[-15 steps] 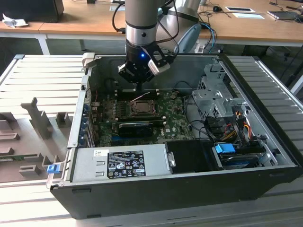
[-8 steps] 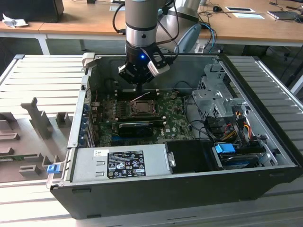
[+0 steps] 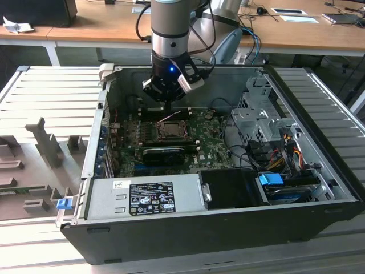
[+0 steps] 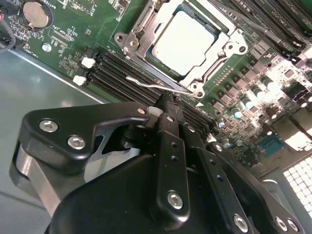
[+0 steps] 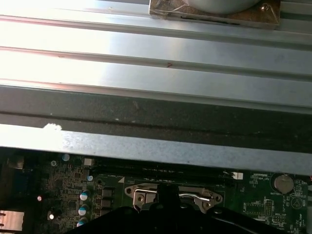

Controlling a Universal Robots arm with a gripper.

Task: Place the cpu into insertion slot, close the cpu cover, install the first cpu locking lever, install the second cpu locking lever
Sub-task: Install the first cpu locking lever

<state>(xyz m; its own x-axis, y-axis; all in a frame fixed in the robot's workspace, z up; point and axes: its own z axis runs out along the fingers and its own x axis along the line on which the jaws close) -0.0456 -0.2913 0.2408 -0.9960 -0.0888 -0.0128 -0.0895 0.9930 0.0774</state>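
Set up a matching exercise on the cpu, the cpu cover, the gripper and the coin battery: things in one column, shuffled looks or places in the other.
1. cpu
2. cpu cover
3. gripper
4. coin battery

a. black, right by the wire lever
b. round and silver, on the green board
c. pale square top, framed in metal
d. silvery windowed frame, lying flat around the chip

Pairs: 1-c, 2-d, 3-a, 4-b
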